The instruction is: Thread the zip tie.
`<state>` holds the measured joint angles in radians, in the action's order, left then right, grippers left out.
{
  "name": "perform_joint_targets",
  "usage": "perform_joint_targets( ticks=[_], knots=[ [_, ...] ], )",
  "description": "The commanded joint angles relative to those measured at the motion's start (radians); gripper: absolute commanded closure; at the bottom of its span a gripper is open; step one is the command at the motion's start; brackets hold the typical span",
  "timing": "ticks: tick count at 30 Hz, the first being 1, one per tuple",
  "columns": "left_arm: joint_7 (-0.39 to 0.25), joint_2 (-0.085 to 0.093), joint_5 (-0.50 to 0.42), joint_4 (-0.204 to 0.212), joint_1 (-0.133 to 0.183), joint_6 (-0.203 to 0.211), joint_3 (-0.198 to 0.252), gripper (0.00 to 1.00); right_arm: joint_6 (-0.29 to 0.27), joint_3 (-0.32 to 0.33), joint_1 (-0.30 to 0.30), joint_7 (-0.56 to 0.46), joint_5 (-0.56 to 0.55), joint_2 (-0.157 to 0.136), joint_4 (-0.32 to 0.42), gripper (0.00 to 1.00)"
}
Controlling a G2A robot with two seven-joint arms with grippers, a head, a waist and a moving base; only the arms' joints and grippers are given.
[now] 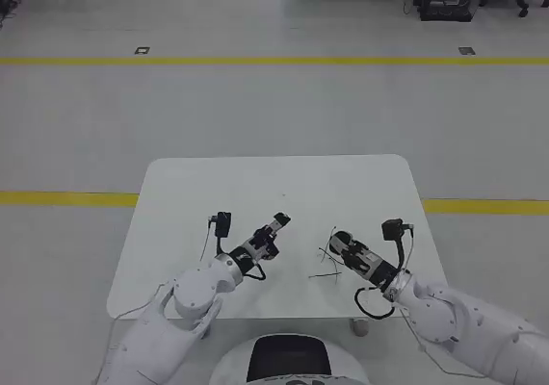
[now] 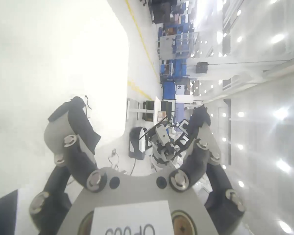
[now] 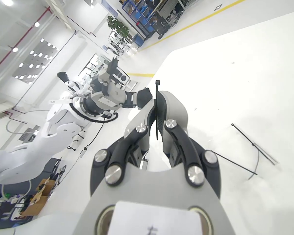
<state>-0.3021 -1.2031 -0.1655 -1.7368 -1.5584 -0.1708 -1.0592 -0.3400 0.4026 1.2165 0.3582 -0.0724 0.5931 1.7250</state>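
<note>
Right wrist view puts the tie point(image 3: 157, 113) clamped between the pads of the right hand point(image 3: 156, 96), which is closed narrow on it; the tie's head pokes out past the fingertips and the strap runs back toward the palm. No loop shows, so threading looks not yet begun: only the pickup appears done. The left hand point(image 2: 137, 106) is spread wide and holds nothing. It would likely have to take the free end and feed it through the head, or hold the head while the right hand feeds. In the top view the left hand point(image 1: 276, 223) and right hand point(image 1: 337, 238) sit over the near middle of the bench point(image 1: 284, 183), apart, facing each other across an open gap. Spare ties point(image 1: 325, 262) lie loose on the bench just near of that gap, below the right hand, and could snag a low move. The far half of the bench gives open room; the near edge lies close behind both wrists.
</note>
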Motion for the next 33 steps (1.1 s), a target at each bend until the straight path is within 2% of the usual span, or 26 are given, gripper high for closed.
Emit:
perform_joint_targets(
  ticks=[1, 4, 6, 10, 14, 16, 26, 28, 30, 33],
  knots=[
    [-0.016, -0.004, -0.052, 0.012, 0.015, -0.021, 0.011, 0.00, 0.000, 0.008, 0.010, 0.008, -0.005, 0.000, 0.006, 1.00],
    [-0.010, -0.007, -0.064, 0.020, 0.032, -0.023, 0.024, 0.00, 0.000, 0.018, 0.020, 0.001, 0.005, 0.002, 0.008, 1.00],
    [0.032, -0.007, -0.002, 0.016, 0.035, 0.014, 0.034, 0.00, 0.000, 0.028, 0.022, -0.012, 0.018, 0.004, 0.006, 1.00],
    [0.085, -0.004, 0.089, 0.009, 0.022, 0.051, 0.049, 0.00, 0.000, 0.049, 0.032, -0.031, 0.043, 0.009, 0.005, 1.00],
    [0.112, 0.003, 0.214, -0.001, 0.007, 0.131, 0.058, 0.00, 0.000, 0.076, 0.047, -0.059, 0.085, 0.016, 0.001, 1.00],
    [0.122, 0.008, 0.271, -0.002, -0.004, 0.185, 0.061, 0.00, 0.000, 0.093, 0.056, -0.079, 0.111, 0.020, -0.005, 1.00],
    [0.121, 0.008, 0.283, -0.001, -0.002, 0.189, 0.064, 0.00, 0.000, 0.105, 0.060, -0.091, 0.107, 0.022, -0.018, 1.00],
    [0.127, 0.010, 0.346, 0.002, 0.002, 0.218, 0.075, 0.00, 0.000, 0.114, 0.066, -0.104, 0.126, 0.027, -0.016, 1.00],
    [0.160, 0.012, 0.429, 0.005, -0.004, 0.266, 0.089, 0.00, 0.000, 0.130, 0.072, -0.122, 0.150, 0.031, -0.019, 1.00],
    [0.188, 0.012, 0.451, 0.014, -0.011, 0.307, 0.097, 0.00, 0.000, 0.152, 0.084, -0.166, 0.157, 0.035, -0.011, 1.00]
  ],
)
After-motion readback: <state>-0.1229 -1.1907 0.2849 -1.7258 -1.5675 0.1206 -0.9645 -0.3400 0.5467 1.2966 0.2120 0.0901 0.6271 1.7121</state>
